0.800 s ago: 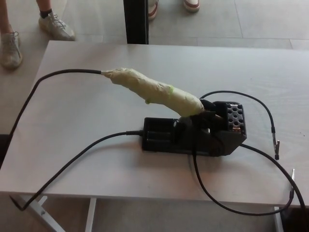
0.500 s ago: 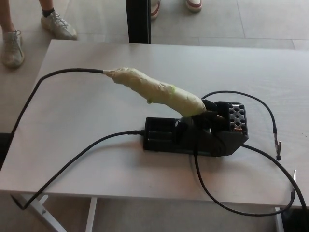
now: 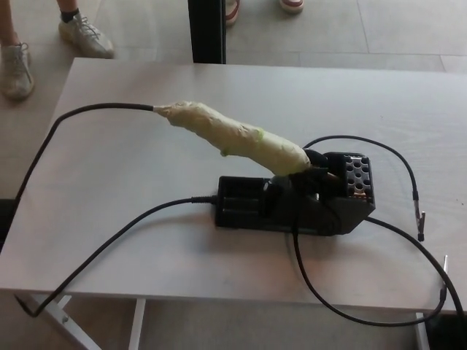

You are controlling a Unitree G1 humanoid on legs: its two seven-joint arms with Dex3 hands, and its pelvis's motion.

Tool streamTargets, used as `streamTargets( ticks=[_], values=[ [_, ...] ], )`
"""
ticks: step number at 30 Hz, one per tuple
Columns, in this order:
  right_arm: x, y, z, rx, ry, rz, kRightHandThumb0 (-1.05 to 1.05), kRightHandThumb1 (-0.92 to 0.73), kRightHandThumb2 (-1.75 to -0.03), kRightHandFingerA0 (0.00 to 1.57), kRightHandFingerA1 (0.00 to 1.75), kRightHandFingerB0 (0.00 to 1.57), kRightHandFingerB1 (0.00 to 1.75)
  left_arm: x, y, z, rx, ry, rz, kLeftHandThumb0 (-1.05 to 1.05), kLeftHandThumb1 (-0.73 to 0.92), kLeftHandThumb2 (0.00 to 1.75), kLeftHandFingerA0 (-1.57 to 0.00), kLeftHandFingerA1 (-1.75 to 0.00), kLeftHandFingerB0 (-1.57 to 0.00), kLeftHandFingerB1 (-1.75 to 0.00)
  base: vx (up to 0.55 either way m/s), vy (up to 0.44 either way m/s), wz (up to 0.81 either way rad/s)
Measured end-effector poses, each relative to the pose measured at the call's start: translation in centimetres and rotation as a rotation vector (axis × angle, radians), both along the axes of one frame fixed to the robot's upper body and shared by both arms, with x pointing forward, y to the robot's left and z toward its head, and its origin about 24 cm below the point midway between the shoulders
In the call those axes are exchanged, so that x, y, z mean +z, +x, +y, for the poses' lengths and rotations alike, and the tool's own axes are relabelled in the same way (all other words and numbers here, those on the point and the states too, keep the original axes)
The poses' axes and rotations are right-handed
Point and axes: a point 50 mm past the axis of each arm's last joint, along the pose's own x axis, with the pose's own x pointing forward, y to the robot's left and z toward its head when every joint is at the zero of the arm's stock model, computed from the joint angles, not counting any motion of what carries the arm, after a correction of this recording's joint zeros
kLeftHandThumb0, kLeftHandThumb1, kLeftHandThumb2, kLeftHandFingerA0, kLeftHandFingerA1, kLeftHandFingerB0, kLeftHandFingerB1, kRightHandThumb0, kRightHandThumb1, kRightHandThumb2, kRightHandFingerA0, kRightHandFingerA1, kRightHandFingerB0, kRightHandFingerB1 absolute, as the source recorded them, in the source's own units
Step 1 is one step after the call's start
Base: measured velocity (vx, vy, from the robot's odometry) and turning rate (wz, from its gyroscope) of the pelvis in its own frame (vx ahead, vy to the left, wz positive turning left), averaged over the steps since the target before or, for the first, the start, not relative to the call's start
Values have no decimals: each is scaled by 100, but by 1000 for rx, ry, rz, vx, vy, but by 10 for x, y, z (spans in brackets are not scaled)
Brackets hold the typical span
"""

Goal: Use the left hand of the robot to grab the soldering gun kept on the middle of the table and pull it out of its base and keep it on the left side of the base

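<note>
Soldering gun [image 3: 233,138] sits tilted in its base [image 3: 292,200]; neither hand shows

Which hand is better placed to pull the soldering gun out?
Left, probably. Neither hand shows, but the soldering gun handle slants up-left from the base, toward the robot's left.

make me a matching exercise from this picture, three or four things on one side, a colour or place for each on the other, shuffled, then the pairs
Things:
1. soldering gun handle
2. base
3. table
4. sneakers

Colour or place:
A. black, middle of the table
B. on the floor beyond the table's far edge
C. wrapped in pale yellow-green tape, resting in the base
D. light wood surface

Pairs: 1-C, 2-A, 3-D, 4-B
</note>
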Motion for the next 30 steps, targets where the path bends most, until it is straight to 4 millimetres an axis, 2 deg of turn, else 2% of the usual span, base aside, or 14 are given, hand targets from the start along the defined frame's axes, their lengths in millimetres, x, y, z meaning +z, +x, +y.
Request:
streamTargets(
  ticks=[2,3,5,6,7,9,10,11,12,21,22,23,24,30],
  values=[
    [0,0,0,-1,2,0,-104,-45,-120,93,112,11,94,13,11,-24,-97,46,-23,-45,71,59,-48,-58,-41,-45,0,0,0],
    [-1,0,0,-1,2,0,-105,-61,-75,104,124,0,142,16,13,-32,-128,64,-24,-48,69,59,-48,-56,-41,-45,0,0,0],
    [-1,-1,0,-2,4,1,-105,-60,-78,107,123,0,143,19,20,-52,-210,113,-16,-46,68,59,-48,-58,-41,-47,0,0,0],
    [-1,-1,0,-2,4,0,-105,-59,-78,104,125,0,145,19,23,-60,-239,133,-8,-51,59,56,-59,-45,-49,-40,0,0,0],
    [-1,-1,0,-2,4,-1,-105,-59,-79,104,128,0,144,18,25,-70,-278,162,5,-52,67,59,-46,-55,-37,-45,0,0,0],
    [-1,-1,0,-2,5,-2,-105,-61,-80,107,125,0,144,15,28,-85,-335,209,28,-49,68,59,-46,-51,-36,-42,0,0,0],
    [-1,0,0,-1,5,-3,-105,-44,-121,96,116,5,91,12,29,-93,-367,234,42,-50,68,59,-44,-53,-36,-43,0,0,0],
    [-1,0,0,-1,5,-3,-105,-44,-121,96,116,5,91,10,30,-100,-395,257,54,-50,68,59,-44,-53,-36,-43,0,0,0],
    [0,0,0,0,5,-4,-105,-61,-78,102,126,0,145,7,31,-109,-429,284,68,-48,69,60,-41,-55,-36,-44,0,0,0],
    [2,5,1,14,3,-17,-105,-60,-79,107,124,1,145,6,35,-166,-635,545,107,-53,70,61,-39,-56,-37,-44,0,0,0],
    [2,5,1,14,3,-18,-105,-59,-81,109,123,0,147,6,35,-169,-642,559,107,-50,52,94,-39,-64,-27,-54,0,0,0],
    [2,5,1,14,2,-18,-105,-59,-81,110,124,1,147,8,35,-173,-656,594,106,-51,52,94,-38,-63,-27,-54,0,0,0],
    [2,5,0,15,1,-18,-105,-63,-78,103,123,1,145,9,36,-176,-664,614,106,-50,71,60,-40,-55,-39,-44,0,0,0],
    [6,7,-2,27,-16,-18,-105,-64,-76,103,125,1,144,17,40,-186,-700,739,76,-54,73,62,-46,-62,-45,-50,0,0,0]
  ],
)
